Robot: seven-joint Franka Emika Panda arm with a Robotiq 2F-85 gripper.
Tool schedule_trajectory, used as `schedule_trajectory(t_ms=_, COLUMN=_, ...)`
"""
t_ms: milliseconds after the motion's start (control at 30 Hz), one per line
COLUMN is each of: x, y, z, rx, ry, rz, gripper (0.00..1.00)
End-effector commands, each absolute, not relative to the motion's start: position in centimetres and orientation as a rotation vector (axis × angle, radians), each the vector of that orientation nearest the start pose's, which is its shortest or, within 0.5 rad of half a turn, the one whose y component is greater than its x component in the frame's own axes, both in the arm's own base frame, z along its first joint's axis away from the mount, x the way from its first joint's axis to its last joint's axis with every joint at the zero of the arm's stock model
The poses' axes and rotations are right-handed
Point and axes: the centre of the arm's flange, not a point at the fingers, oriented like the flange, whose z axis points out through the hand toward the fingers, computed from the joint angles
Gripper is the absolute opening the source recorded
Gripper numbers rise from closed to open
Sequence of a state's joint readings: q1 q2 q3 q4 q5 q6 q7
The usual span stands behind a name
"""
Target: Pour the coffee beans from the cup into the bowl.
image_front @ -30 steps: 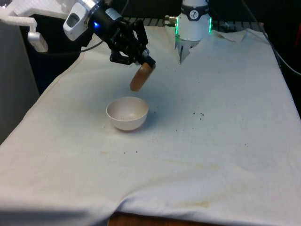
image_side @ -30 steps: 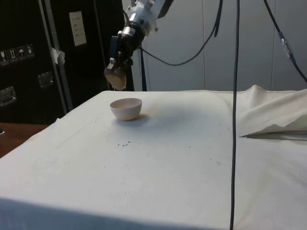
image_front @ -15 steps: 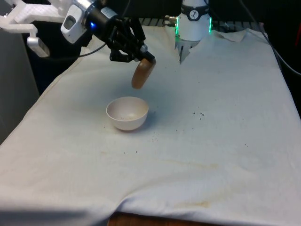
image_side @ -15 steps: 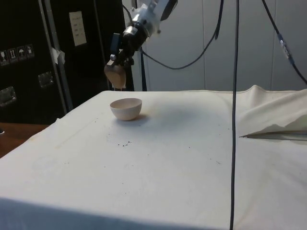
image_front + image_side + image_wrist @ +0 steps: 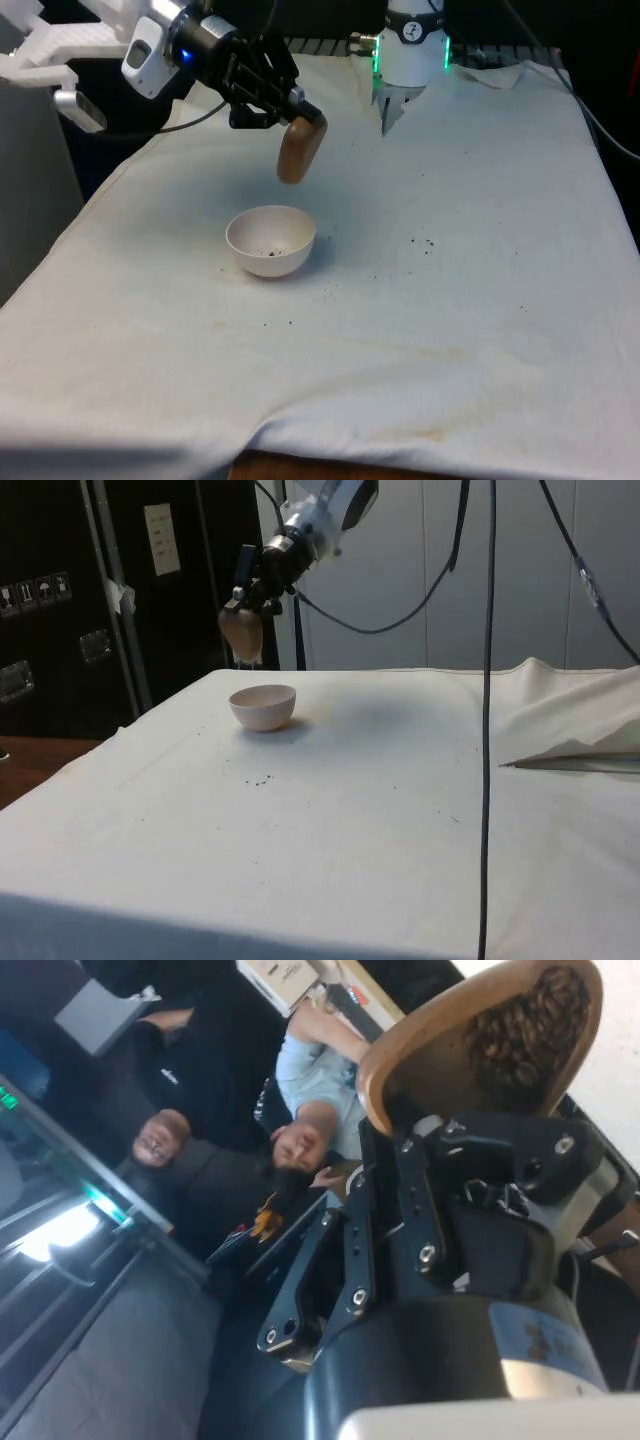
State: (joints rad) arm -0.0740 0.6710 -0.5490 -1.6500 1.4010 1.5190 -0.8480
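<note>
A tan cup [image 5: 300, 150] hangs tipped over, mouth down, above the white bowl [image 5: 270, 240], with my gripper [image 5: 290, 112] shut on its upper rim. In the side view the cup [image 5: 241, 635] is held above and just behind the bowl [image 5: 264, 706]. The wrist view looks into the cup [image 5: 440, 1050], where dark coffee beans [image 5: 525, 1030] cling inside it. A few beans [image 5: 268, 251] lie in the bottom of the bowl.
Stray beans [image 5: 425, 241] are scattered over the white cloth to the front view's right of the bowl, and more [image 5: 262, 777] lie in front of it in the side view. Two people [image 5: 300, 1140] show behind the cup in the wrist view.
My gripper has lifted the cup a little and tipped it further above the bowl. A few dark beans now lie in the bowl's bottom.
</note>
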Motion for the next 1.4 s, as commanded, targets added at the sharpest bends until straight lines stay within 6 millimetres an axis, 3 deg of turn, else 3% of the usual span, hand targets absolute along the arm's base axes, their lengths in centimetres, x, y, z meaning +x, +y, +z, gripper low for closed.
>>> schedule_trajectory(t_ms=0, x=61.2, y=-24.2, z=27.2, rx=-1.976, ry=0.256, rz=-0.296, gripper=0.0)
schedule_trajectory(t_ms=933, x=60.6, y=-28.1, z=26.9, rx=-1.812, ry=0.316, rz=-0.3, gripper=0.0)
schedule_trajectory(t_ms=1367, x=60.5, y=-29.3, z=25.8, rx=-1.728, ry=0.348, rz=-0.297, gripper=0.0)
